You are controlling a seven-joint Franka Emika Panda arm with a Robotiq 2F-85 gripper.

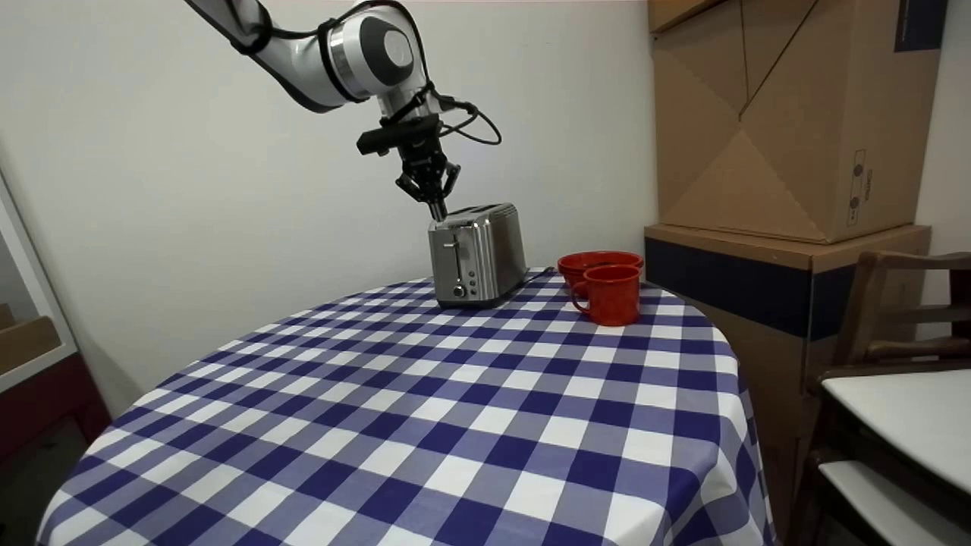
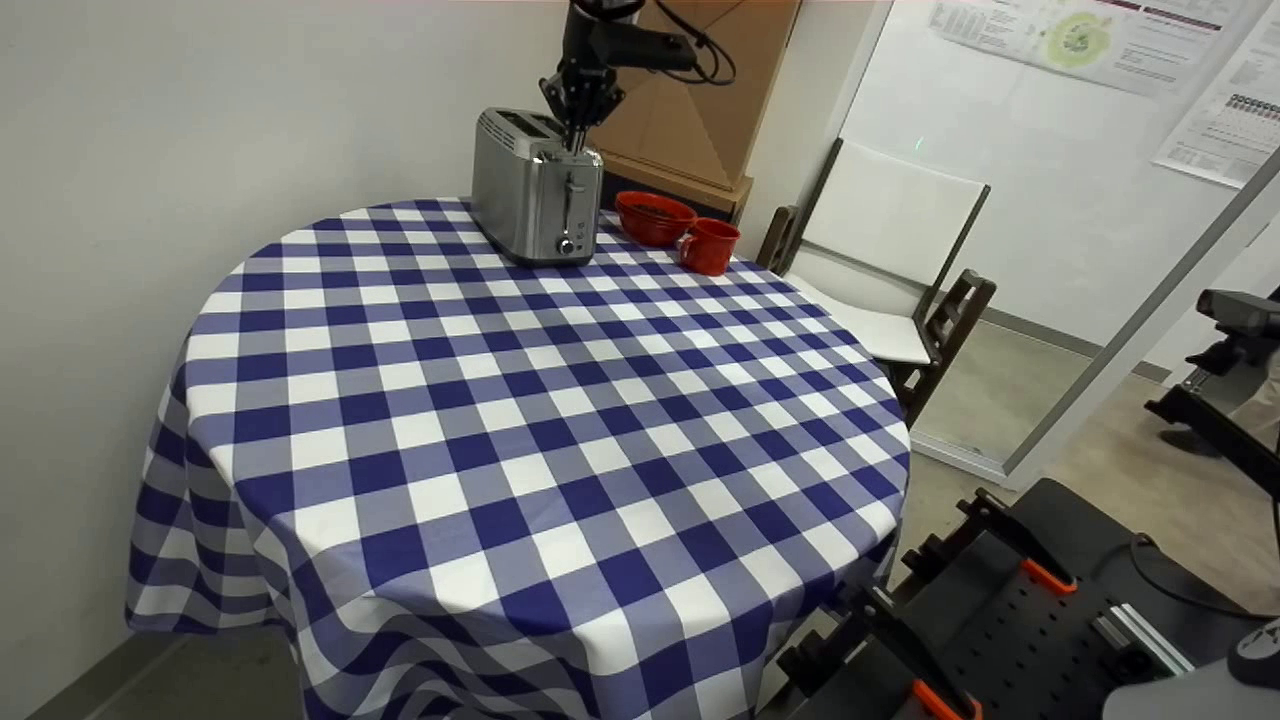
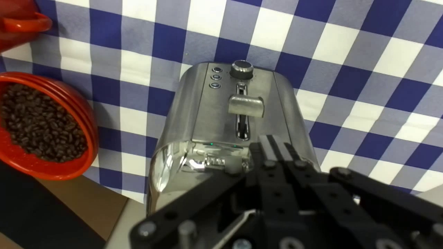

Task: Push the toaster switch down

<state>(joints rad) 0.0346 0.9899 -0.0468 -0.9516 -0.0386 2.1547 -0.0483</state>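
A silver toaster (image 1: 497,254) stands upright on the checkered table; it also shows in an exterior view (image 2: 505,190) and in the wrist view (image 3: 211,114). Its switch (image 3: 246,105) is a silver lever on the front face. The lever shows near the top of its slot in both exterior views (image 1: 451,244) (image 2: 575,187). My gripper (image 3: 275,148) is shut with nothing between its fingertips. The fingertips are over the toaster's top front edge, to the right of the lever in the wrist view and apart from it. In both exterior views the gripper (image 1: 438,212) (image 2: 574,142) points down at that edge.
A red bowl (image 3: 62,103) with dark beans and a red mug (image 1: 613,296) stand beside the toaster. A wall (image 1: 190,152) rises behind the table. Stacked cardboard boxes (image 1: 758,152) stand past the table's edge. A checkered cloth (image 2: 520,400) covers the table.
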